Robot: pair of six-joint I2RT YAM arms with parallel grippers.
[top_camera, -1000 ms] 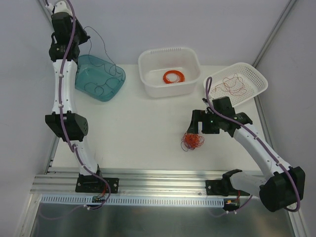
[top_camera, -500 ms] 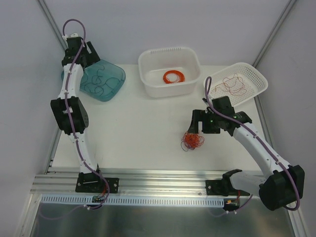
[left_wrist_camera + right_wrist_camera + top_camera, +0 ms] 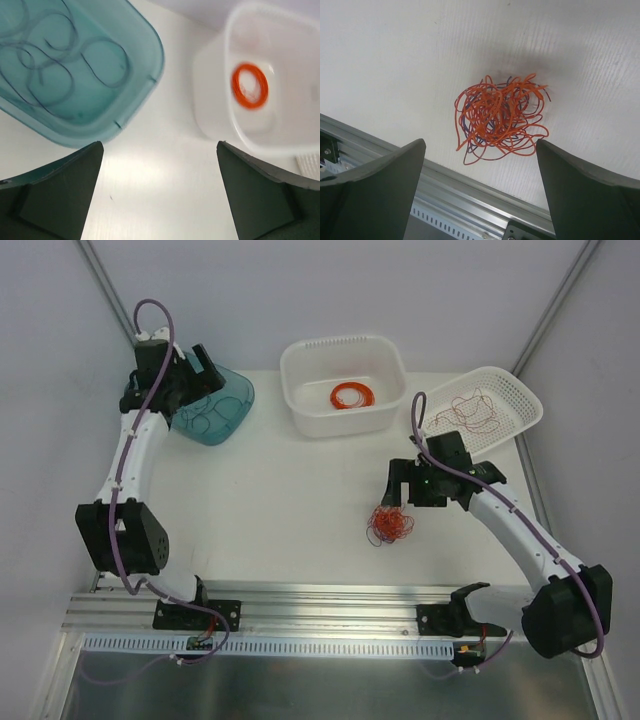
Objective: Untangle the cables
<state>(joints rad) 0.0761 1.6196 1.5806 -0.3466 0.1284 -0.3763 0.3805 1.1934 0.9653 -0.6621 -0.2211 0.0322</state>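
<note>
A tangled ball of orange-red and dark cables (image 3: pixel 389 525) (image 3: pixel 500 120) lies on the white table near its front edge. My right gripper (image 3: pixel 398 500) (image 3: pixel 481 145) hovers just above it, open, its fingers wide on either side and nothing between them. Loose black cable strands (image 3: pixel 205 415) (image 3: pixel 55 65) lie inside the teal tub (image 3: pixel 240 400) (image 3: pixel 150 75). My left gripper (image 3: pixel 207 375) (image 3: pixel 160 145) hangs over the tub's right edge, open and empty. Dark red strands (image 3: pixel 470 412) rest in the white basket (image 3: pixel 525 400) at the right.
A white tub (image 3: pixel 300 365) (image 3: pixel 215 75) at the back centre holds a neatly wound orange ring coil (image 3: pixel 351 396) (image 3: pixel 249 85). An aluminium rail (image 3: pixel 330 605) (image 3: pixel 470 195) runs along the table's front edge, close to the tangle.
The left arm came down from high over the teal tub and its gripper opened; the black cable that hung from it now lies in the tub. The right arm barely moved.
</note>
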